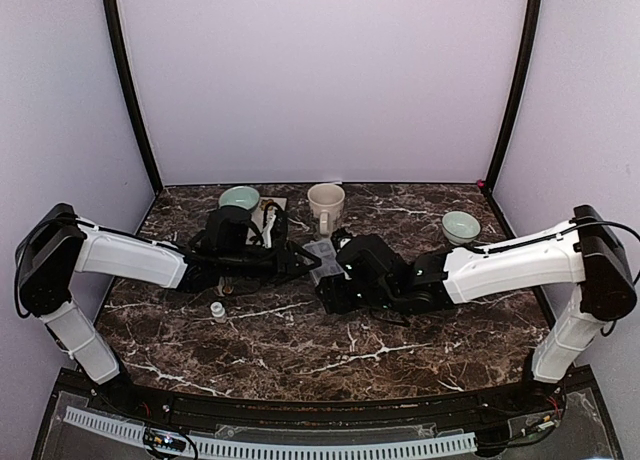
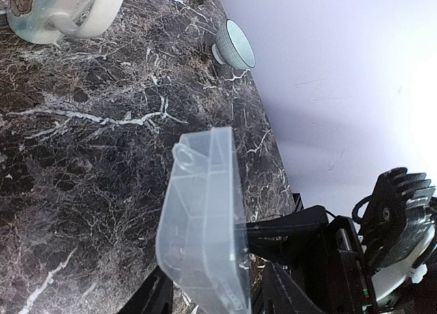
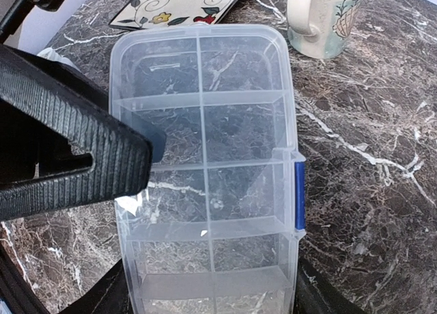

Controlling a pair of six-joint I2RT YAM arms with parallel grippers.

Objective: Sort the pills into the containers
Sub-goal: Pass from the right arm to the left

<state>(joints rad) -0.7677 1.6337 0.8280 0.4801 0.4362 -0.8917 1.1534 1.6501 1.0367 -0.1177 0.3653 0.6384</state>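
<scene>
- Pill organizer (image 3: pixel 205 157), clear, with two rows of square compartments and a blue latch (image 3: pixel 299 194), lies lengthwise between the fingers of the right gripper (image 3: pixel 212 299). They stand wide apart and clamp its two long sides.
- Left gripper (image 2: pixel 215 297) has the organizer's long side, seen edge-on, between its part-spread fingers. The tips are cut off by the frame, so I cannot tell whether they press it.
- One ribbed black left finger (image 3: pixel 75 157) lies over the organizer's left edge.
- From above, both grippers meet mid-table on the marble table (image 1: pixel 300 355), just in front of the cream mug (image 1: pixel 325 206).
- Further out stand a green bowl (image 1: pixel 240 197) and a patterned tile (image 1: pixel 272 216) to the left, a second bowl (image 1: pixel 460 225) to the right, and a small white bottle (image 1: pixel 217 310) near the left arm.
</scene>
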